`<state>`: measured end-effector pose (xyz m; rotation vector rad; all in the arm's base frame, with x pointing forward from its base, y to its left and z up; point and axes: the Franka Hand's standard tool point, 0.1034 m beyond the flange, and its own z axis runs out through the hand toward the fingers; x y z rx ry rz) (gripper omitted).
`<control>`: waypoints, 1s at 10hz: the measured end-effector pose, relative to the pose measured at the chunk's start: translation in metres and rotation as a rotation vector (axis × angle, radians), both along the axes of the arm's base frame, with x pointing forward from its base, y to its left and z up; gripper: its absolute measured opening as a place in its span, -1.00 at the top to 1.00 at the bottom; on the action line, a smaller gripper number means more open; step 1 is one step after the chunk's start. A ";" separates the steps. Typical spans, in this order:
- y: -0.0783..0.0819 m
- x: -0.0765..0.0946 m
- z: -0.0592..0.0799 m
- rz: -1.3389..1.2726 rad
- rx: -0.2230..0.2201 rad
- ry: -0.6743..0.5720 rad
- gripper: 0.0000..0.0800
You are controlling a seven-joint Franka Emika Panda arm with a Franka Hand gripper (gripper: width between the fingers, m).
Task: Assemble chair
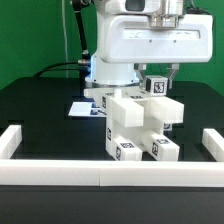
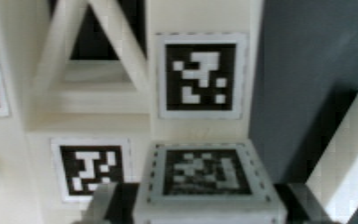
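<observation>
The gripper (image 1: 159, 80) pinches a small tagged block (image 2: 202, 172) at the top of the white chair (image 1: 135, 125) on the black table (image 1: 40, 110).

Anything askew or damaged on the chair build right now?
Nothing stands out. The chair parts look square to each other, with no breaks or stray pieces visible. The end effector is closed on the tagged block at its top.

Wrist (image 1: 150, 35) overhead, tool (image 1: 156, 88) pointing straight down – jaws clamped (dark fingers (image 2: 314, 200)).
</observation>
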<state>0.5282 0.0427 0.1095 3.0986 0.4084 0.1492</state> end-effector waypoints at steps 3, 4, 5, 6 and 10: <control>0.000 0.000 -0.001 -0.179 0.017 0.001 0.33; 0.000 0.000 -0.001 -0.260 0.025 0.002 0.33; 0.000 0.000 -0.001 -0.311 0.030 0.002 0.33; 0.000 -0.001 -0.001 -0.397 0.038 0.002 0.32; 0.000 -0.001 -0.002 -0.611 0.058 0.002 0.32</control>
